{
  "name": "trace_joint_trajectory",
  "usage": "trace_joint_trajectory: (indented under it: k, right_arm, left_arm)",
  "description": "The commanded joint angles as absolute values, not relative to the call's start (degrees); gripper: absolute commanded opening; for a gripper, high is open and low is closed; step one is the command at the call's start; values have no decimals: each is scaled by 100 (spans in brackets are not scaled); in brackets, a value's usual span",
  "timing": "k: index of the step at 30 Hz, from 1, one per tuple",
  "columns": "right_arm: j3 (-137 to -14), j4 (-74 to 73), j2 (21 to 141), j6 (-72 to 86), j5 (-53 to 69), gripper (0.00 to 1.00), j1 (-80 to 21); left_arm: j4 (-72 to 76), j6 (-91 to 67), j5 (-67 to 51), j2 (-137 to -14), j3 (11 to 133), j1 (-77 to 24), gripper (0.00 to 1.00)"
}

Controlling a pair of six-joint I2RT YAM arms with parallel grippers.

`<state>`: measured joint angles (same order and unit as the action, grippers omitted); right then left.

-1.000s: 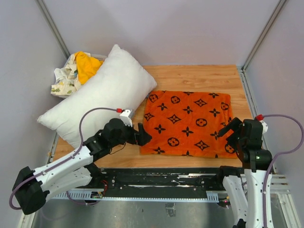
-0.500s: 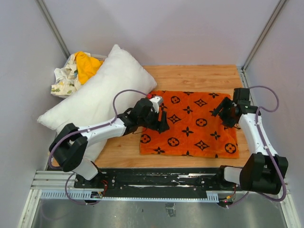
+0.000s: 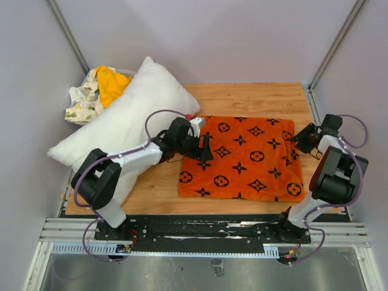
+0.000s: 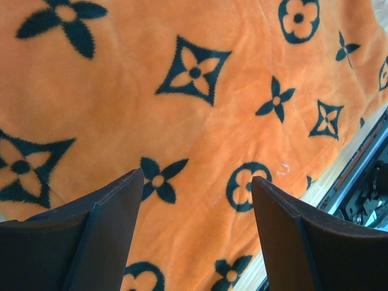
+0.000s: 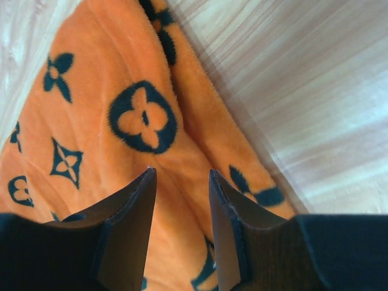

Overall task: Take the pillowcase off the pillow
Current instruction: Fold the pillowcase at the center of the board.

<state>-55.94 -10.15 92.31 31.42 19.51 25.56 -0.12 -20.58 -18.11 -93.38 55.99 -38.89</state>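
Note:
The bright-orange pillowcase with black motifs lies flat on the wooden table. The plump white pillow lies apart from it at the left, slanting toward the back. My left gripper hovers open over the pillowcase's left upper part; the left wrist view shows the printed pillowcase under the wide-apart left gripper. My right gripper is at the pillowcase's right edge. In the right wrist view the right gripper stands narrowly open, astride a fold of the pillowcase beside bare wood.
A plain yellow-orange cloth and a white printed cloth are heaped at the back left corner behind the pillow. Grey walls close in on three sides. A metal rail runs along the near edge.
Both arms have reached out from the near edge onto the pillowcase, the left to its left part, the right to its right edge. The right jaws have narrowed markedly, the left slightly.

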Motion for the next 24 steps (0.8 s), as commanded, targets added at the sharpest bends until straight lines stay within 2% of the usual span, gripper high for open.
trace_joint_trajectory:
  k: [1, 8, 16, 19, 24]
  right_arm:
    - [-5553, -296, 9652, 2934, 2514, 41, 2610]
    - [-5328, 3, 9861, 2791, 2430, 45, 2610]
    - [-5268, 390, 10279, 2791, 2806, 42, 2617]
    - [-5289, 440, 10362, 2796, 2916, 36, 2619]
    - [-5357, 435, 10344, 2820, 3052, 11, 2622]
  left_arm:
    - [-8, -1960, -2142, -9375, 5478, -3876, 77]
    - [-101, -1951, -2156, -9344, 5442, -3876, 77]
    - [-175, -1964, -2082, -9341, 5407, -3876, 77]
    - [-178, -1975, -2053, -9343, 5426, -3876, 77]
    - [-206, -2004, -2050, -9381, 5453, -3876, 77]
